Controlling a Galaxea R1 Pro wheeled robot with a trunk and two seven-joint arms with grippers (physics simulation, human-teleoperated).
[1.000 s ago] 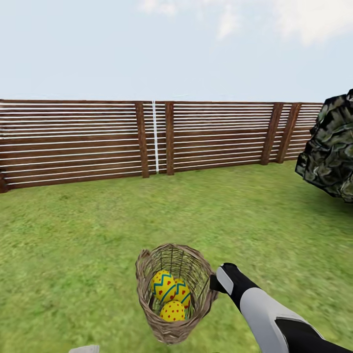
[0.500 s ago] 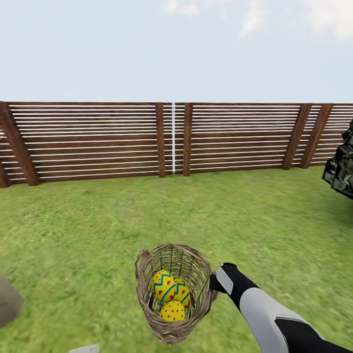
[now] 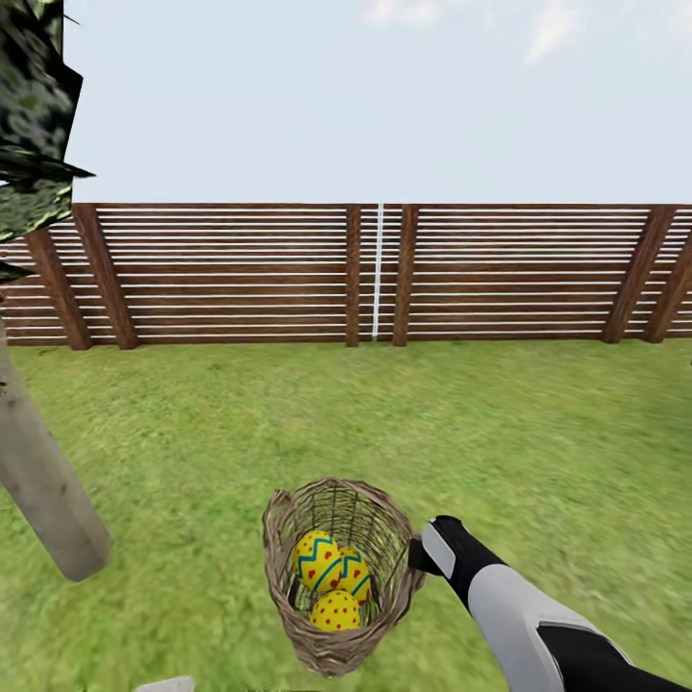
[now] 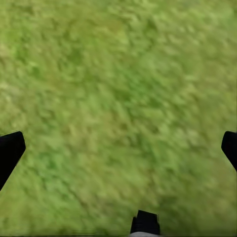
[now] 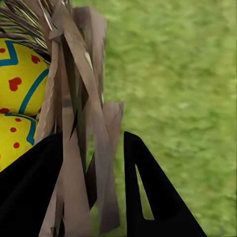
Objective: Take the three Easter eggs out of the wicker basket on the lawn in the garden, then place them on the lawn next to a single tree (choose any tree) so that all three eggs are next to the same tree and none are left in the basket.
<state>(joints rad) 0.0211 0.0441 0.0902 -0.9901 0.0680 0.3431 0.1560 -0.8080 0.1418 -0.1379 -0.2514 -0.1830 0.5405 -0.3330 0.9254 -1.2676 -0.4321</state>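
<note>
Here the right claw (image 5: 94,187) is clamped on the rim of the wicker basket (image 3: 336,577), held above the lawn (image 3: 192,442) with the three Easter eggs (image 3: 332,577) inside. The left claw (image 4: 118,148) hangs spread wide, seemingly empty. Farther left stands the tree (image 3: 43,481), then the fence (image 3: 384,274).
</note>
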